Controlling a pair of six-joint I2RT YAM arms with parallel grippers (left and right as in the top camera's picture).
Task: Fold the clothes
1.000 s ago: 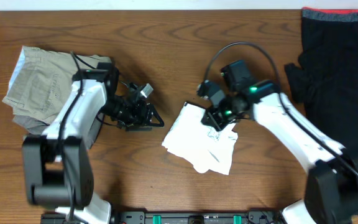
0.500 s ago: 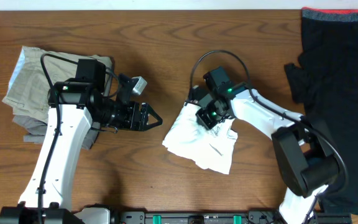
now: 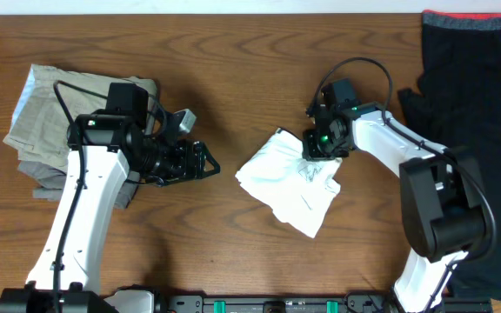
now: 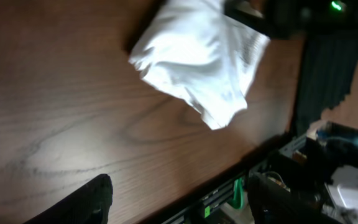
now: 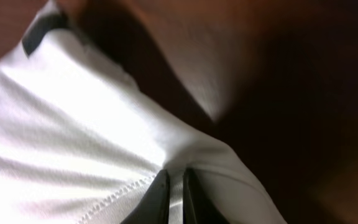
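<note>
The white T-shirt [image 3: 290,181] lies bunched in a crumpled wad at the table's middle. It also shows in the left wrist view [image 4: 197,59] and fills the right wrist view [image 5: 79,137]. My right gripper [image 3: 318,148] is shut on the shirt's upper right edge, with a fold of hemmed cloth pinched between its fingers [image 5: 174,186]. My left gripper [image 3: 205,163] is open and empty, left of the shirt and clear of it; its fingers [image 4: 179,199] hover over bare wood.
Folded khaki-olive trousers [image 3: 55,109] lie at the far left under my left arm. A black garment with a red edge band [image 3: 477,96] covers the right side. The table's front edge with a black rail [image 4: 253,186] runs below.
My right gripper has pulled the shirt's edge to the right and up, dragging the wad with it. My left gripper has drawn back slightly to the left.
</note>
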